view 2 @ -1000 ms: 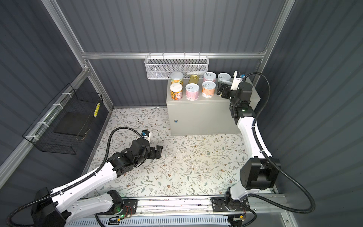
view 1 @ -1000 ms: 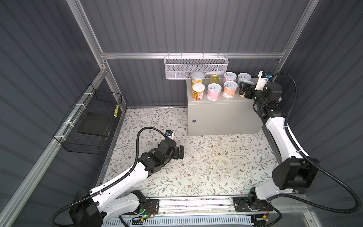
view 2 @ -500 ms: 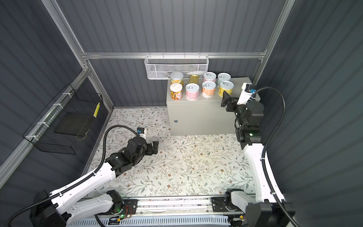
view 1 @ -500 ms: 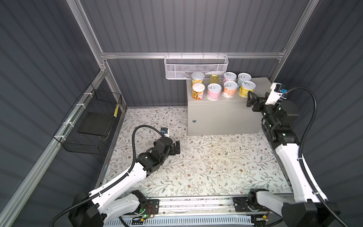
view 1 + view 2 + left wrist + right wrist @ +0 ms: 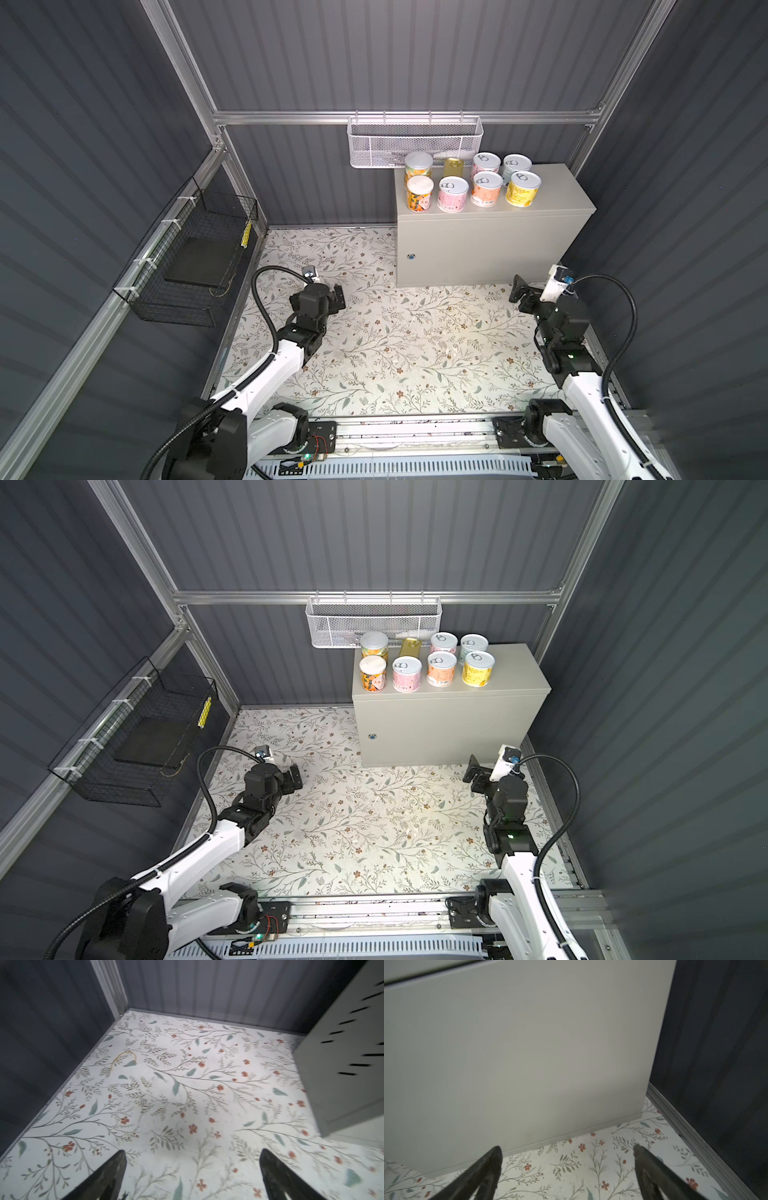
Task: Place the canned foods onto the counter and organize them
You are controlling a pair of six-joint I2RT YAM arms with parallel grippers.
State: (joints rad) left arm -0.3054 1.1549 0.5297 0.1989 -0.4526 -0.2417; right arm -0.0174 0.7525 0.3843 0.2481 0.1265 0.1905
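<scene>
Well above and beyond the wide, empty fingers of the left gripper (image 5: 340, 297) and right gripper (image 5: 519, 296), eight canned foods (image 5: 485, 194) stand in two rows on the counter (image 5: 557, 187); placing seems finished, needing only a check.

dark grey ribbed walls (image 5: 374, 54) surround a pale floral-patterned floor (image 5: 415, 345).

Gold tin (image 5: 453, 166): lower part hidden behind the front pink can (image 5: 452, 195) in both top views. Back-row round cans (image 5: 486, 162): labels largely covered by the front row; all label print too small to read. Bench (image 5: 340, 1088): motion-blurred and cut by the frame edge in the left wrist view. Left fingers (image 5: 108, 1180), right fingers (image 5: 483, 1174): bases cut off at the frame edge.
</scene>
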